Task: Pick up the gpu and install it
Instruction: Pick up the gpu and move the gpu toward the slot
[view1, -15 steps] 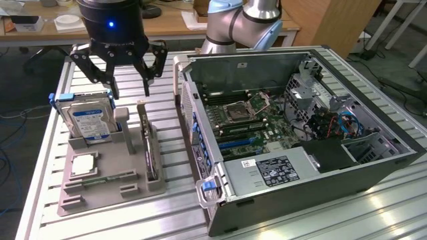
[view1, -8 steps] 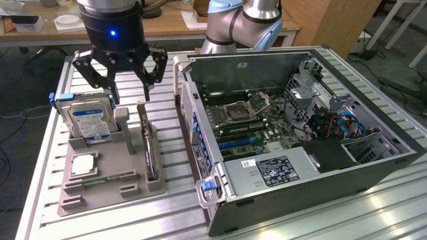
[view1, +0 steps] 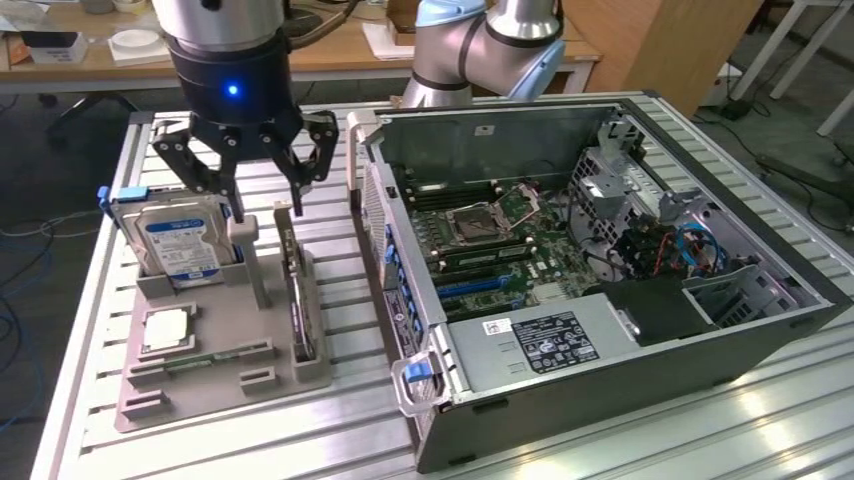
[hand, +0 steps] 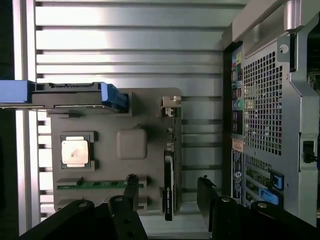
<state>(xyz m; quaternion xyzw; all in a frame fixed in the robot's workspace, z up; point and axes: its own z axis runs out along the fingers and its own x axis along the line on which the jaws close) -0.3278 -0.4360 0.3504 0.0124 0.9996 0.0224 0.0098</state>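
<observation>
Upper left of the exterior view: gripper (view1: 267, 213) hangs straight down over the grey parts tray (view1: 160, 412), jaws spread wide, holding nothing.

Left to right on the tray:
- Hard drive (view1: 180, 240) stands upright in a slot at the left end.
- Lower in the frame, processor (view1: 167, 328) lies flat in a square pocket and memory stick (view1: 214, 355) stands on its long edge in a narrow groove.
- Each part has its own pocket, presumably so positions are repeatable for the arm.

Right edge of the tray: gpu (view1: 300, 300) stands on its long edge in a slot, metal bracket toward the hard-drive end, with the gripper above it. Parking it on edge looks deliberate. The top edge is exposed for a pinch from above, and the card sits the way it would go down into a board slot.

Wrist view agrees on alignment: one finger (hand: 130, 192) on each side of the card, card roughly centred between them, no contact that I can see. So the gpu is in the tray, not picked, not installed.

Just right of the tray: computer case (view1: 667, 370) lies on its side with the panel off and the motherboard (view1: 494, 240) facing up. My read is that this leaves the slots open to a vertical approach and keeps the carry short. Power supply (view1: 547, 340) sits lower middle of the frame, inside the case. Everything rests on a slatted metal table (view1: 267, 450).
</observation>
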